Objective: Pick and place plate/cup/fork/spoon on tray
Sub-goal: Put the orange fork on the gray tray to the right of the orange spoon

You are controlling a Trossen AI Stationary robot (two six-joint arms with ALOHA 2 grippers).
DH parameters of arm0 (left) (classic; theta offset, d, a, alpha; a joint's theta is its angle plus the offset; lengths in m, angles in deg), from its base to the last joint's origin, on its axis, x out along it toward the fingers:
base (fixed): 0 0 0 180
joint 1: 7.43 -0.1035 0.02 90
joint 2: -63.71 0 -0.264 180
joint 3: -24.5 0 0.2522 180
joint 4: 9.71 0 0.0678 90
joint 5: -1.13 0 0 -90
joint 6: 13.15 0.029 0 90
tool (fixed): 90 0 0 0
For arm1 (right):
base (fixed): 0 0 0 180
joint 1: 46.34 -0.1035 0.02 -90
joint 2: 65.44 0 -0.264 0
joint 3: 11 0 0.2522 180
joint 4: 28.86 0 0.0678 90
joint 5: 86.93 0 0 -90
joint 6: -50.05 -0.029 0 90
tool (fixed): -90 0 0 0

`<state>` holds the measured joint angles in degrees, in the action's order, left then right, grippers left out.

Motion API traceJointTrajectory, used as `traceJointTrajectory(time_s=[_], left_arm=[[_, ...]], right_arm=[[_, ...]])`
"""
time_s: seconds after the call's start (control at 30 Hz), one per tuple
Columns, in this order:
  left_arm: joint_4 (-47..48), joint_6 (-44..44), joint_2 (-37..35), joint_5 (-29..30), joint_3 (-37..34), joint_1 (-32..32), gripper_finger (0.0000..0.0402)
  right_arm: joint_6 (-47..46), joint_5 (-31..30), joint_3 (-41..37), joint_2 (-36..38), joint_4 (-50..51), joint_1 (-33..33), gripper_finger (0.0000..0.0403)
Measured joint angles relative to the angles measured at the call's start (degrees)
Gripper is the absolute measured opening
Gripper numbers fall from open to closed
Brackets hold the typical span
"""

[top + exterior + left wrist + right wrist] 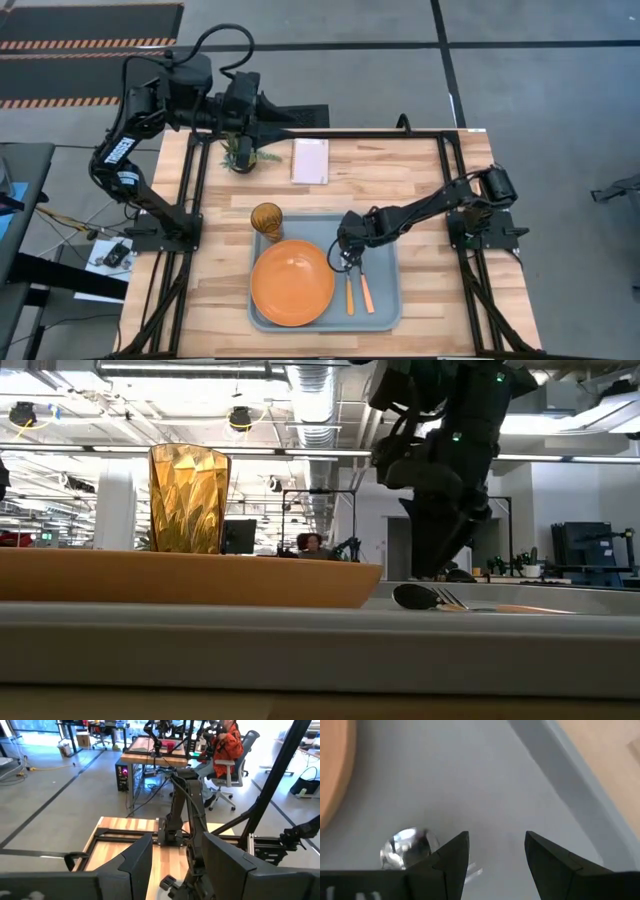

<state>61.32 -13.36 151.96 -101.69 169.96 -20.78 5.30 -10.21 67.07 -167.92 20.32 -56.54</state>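
The pale blue-grey tray (pixel 385 235) lies at the table's near middle. On it rest the orange plate (pixel 292 282), the amber cup (pixel 266 218) upright at its far left corner, and, to the right of the plate, the spoon (pixel 349 292) and the fork (pixel 366 292) lying flat side by side. My right gripper (pixel 347 260) is open and empty just above their head ends. Its wrist view shows the spoon's bowl (pixel 405 851) and the fork's tines (pixel 474 869) beside one finger. My left gripper (pixel 275 112) is open and waits high over the table's far left.
A small green potted plant (pixel 240 155) and a pale pink card (pixel 310 160) stand on the table's far side. Black frame rails run along the table's left, right and far edges. Bare wood lies to the left and right of the tray.
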Motion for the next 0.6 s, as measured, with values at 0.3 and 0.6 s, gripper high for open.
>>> traceJointTrajectory(time_s=[0.3,0.6], left_arm=[[-1.5,-0.3,0.0,0.0,0.0,0.0,0.0157],[-1.5,-0.3,0.0,1.0,0.0,0.0,0.0157]], right_arm=[[-0.9,-1.5,0.0,0.0,-5.3,0.4,0.0214],[-1.6,-1.7,-2.7,1.8,-7.6,0.9,0.0214]])
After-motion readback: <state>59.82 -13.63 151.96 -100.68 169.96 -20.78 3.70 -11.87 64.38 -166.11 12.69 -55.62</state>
